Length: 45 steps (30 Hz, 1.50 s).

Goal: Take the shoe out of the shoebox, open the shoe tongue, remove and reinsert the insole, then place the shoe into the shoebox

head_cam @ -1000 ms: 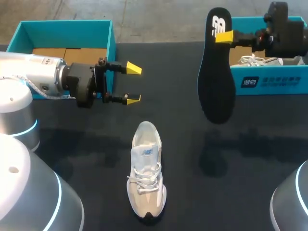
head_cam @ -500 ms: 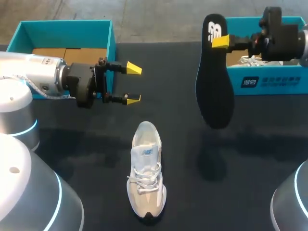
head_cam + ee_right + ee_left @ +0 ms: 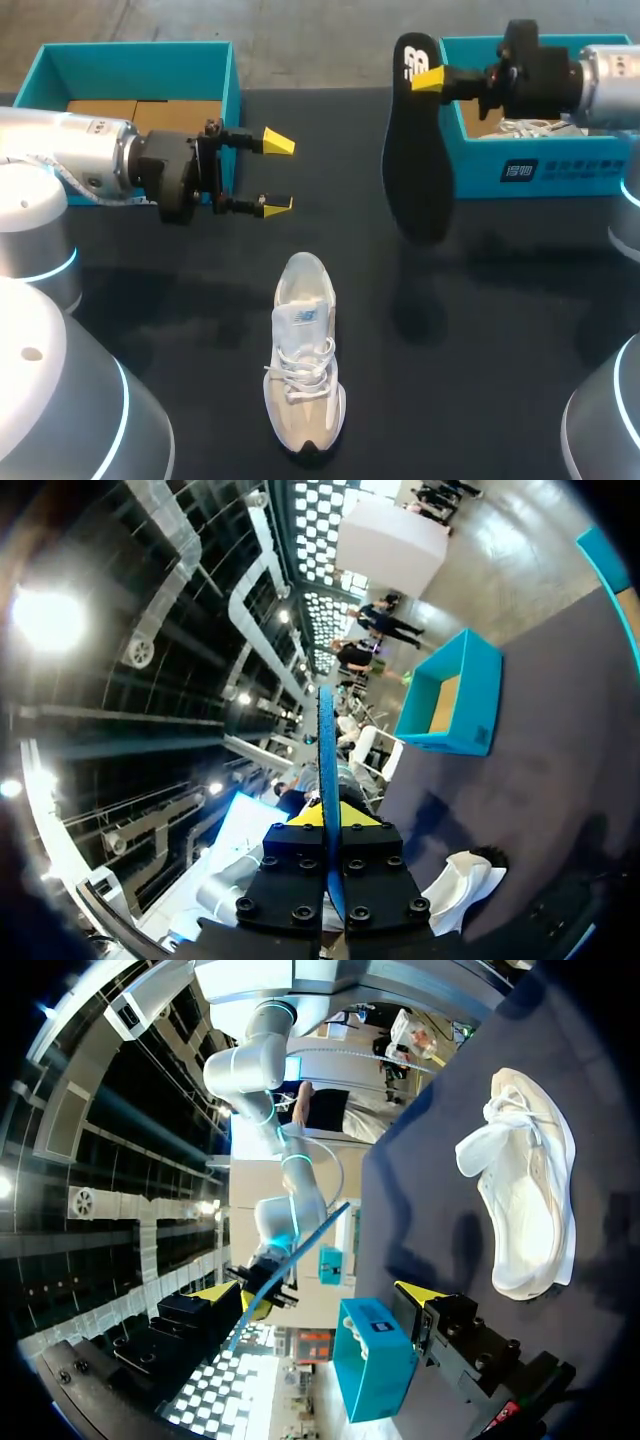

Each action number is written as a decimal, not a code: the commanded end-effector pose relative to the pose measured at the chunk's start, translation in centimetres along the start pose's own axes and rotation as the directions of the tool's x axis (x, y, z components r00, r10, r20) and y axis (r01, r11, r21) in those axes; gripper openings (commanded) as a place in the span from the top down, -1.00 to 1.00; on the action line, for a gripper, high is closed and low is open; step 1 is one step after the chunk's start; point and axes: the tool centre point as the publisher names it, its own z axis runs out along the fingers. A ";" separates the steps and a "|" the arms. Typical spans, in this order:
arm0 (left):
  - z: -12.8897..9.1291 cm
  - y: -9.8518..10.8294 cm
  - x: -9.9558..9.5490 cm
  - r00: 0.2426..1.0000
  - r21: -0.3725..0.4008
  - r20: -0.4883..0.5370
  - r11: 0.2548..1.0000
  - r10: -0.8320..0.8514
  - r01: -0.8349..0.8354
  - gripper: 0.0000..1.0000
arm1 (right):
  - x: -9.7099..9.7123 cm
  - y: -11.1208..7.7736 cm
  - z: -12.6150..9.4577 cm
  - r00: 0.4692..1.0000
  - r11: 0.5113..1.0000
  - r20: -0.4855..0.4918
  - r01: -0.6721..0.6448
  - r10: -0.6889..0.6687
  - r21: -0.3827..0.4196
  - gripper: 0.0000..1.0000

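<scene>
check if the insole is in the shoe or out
Out. The insole hangs from the right tool, well apart from the shoe.

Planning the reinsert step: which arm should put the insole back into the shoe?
Right. The right tool is shut on the insole, held aloft. The left tool is open and empty, likelier suited to steadying the shoe.

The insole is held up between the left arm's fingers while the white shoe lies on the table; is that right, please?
Not quite: it is the right gripper that holds the insole between its fingers, as the head view shows. The white shoe does lie on the table.
</scene>
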 end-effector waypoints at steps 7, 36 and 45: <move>0.1 0.1 0.1 1.000 -0.001 0.002 1.000 0.003 -0.003 -1.00 | -0.3 1.2 0.8 1.000 0.999 -0.002 0.000 0.000 0.047 1.00; 0.1 0.1 0.1 1.000 -0.001 0.002 1.000 0.003 -0.003 -1.00 | -2.8 -1.6 5.8 0.938 0.955 0.186 -0.297 0.292 0.001 1.00; 0.1 0.1 0.1 1.000 -0.001 0.002 1.000 0.003 -0.003 -1.00 | -2.8 -1.6 5.8 0.938 0.955 0.186 -0.297 0.292 0.001 1.00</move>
